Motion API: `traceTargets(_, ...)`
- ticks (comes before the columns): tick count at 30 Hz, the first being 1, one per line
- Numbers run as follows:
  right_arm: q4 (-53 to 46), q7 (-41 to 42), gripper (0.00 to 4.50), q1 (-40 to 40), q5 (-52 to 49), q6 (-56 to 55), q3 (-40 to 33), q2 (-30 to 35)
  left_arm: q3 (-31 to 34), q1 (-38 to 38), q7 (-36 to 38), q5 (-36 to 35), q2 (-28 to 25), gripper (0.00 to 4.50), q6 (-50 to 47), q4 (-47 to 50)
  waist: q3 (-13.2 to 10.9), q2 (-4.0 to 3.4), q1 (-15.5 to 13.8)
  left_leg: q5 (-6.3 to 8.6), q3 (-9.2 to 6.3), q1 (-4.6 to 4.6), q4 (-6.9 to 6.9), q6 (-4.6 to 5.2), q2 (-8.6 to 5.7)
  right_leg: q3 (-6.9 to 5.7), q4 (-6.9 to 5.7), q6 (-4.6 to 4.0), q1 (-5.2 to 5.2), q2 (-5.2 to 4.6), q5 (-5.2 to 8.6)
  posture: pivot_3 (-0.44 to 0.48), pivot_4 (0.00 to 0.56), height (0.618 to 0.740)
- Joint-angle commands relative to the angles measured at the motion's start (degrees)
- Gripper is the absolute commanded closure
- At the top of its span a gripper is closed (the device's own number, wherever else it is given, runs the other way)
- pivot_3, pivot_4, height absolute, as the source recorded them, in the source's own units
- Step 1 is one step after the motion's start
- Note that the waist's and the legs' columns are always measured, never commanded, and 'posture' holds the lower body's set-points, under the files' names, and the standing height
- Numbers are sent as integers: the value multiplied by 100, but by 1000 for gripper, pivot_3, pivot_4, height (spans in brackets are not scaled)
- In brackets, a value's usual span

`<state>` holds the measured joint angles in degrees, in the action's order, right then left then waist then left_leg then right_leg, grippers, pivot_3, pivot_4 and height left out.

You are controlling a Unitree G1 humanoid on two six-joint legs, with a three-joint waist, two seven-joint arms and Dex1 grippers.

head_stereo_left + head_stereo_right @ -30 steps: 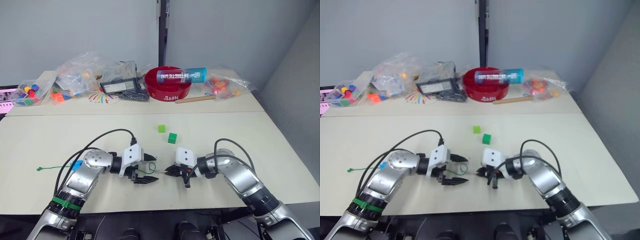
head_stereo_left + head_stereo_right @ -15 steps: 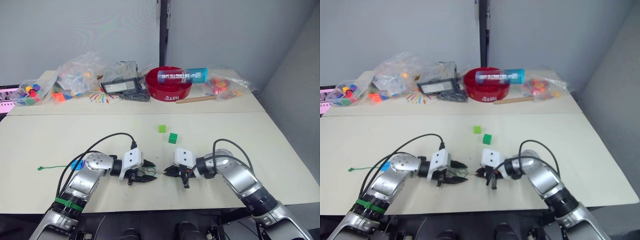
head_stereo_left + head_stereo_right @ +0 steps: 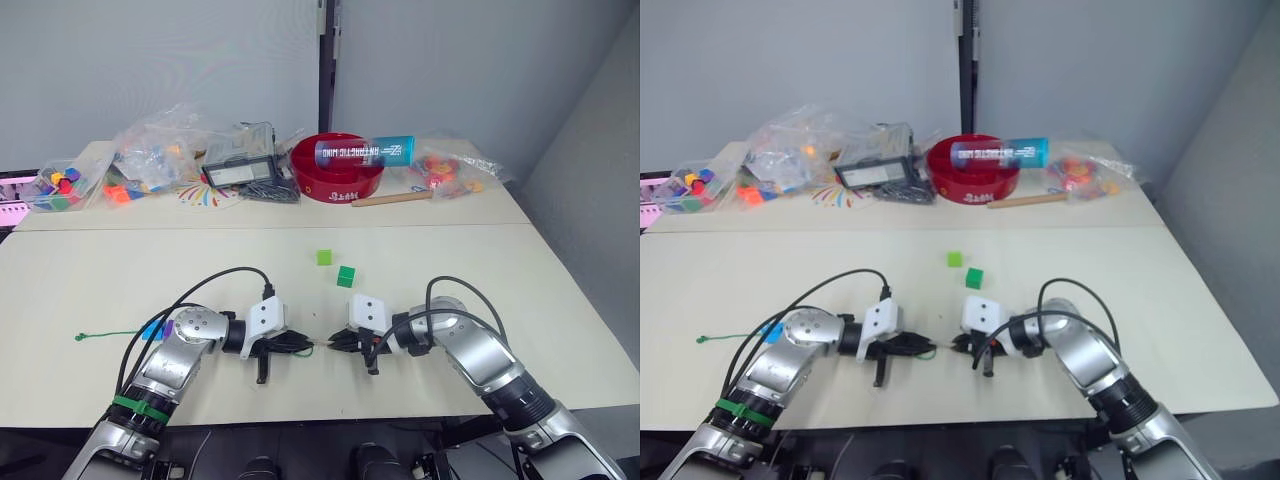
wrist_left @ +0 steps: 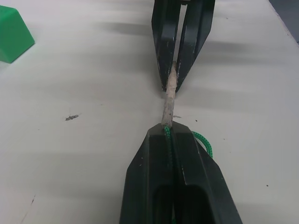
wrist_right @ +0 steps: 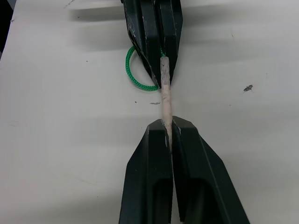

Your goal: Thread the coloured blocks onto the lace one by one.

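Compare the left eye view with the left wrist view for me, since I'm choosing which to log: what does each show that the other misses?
Left eye alone: the light green block, blue block, red bowl and the lace trailing left. Left wrist alone: the lace's pale tip bridging the two pairs of jaws, both shut on it. Shared: left gripper, right gripper, dark green block and table.

Left end effector (image 4: 171,133) pinches the lace (image 4: 169,99); the right end effector (image 4: 174,79) clamps its pale tip, green block (image 4: 13,37) nearby on the worktop (image 4: 84,154).
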<state>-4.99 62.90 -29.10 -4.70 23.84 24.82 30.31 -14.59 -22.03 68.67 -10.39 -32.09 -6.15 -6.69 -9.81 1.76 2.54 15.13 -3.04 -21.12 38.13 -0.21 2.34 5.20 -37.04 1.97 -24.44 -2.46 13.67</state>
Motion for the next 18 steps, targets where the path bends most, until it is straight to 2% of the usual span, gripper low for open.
traceTargets(1,-191,86,4500,-8,-97,36,-23,-6,75,-65,-25,-55,38,4479,80,137,0,0,0,0,0,0,0,0,0,0,0,0,0,0,0,0,150,731)
traceTargets(12,-157,95,4500,-12,-56,10,-31,-6,176,-92,112,-232,-78,4479,-325,269,0,0,2,0,0,0,0,0,0,0,0,0,0,0,0,0,150,731)
traceTargets(13,-166,90,4500,-6,-57,14,-33,-9,183,-132,51,-177,-58,3896,-258,227,0,0,1,0,0,0,0,0,0,0,0,0,0,0,0,0,150,731)
traceTargets(16,-180,85,4500,10,-50,18,-28,-7,137,-136,41,-139,-61,2936,-219,250,0,0,-1,0,-1,0,0,0,0,-1,0,0,0,0,0,0,150,731)
traceTargets(17,-185,82,4500,13,-50,22,-26,-7,140,-124,64,-185,-58,2664,-255,273,0,0,3,0,-1,0,0,0,0,-1,0,0,0,0,0,0,150,731)
traceTargets(18,-189,81,4500,16,-53,28,-27,-8,141,-119,66,-202,-50,2664,-268,286,0,0,4,0,0,0,0,0,0,-1,0,0,0,0,0,0,150,731)
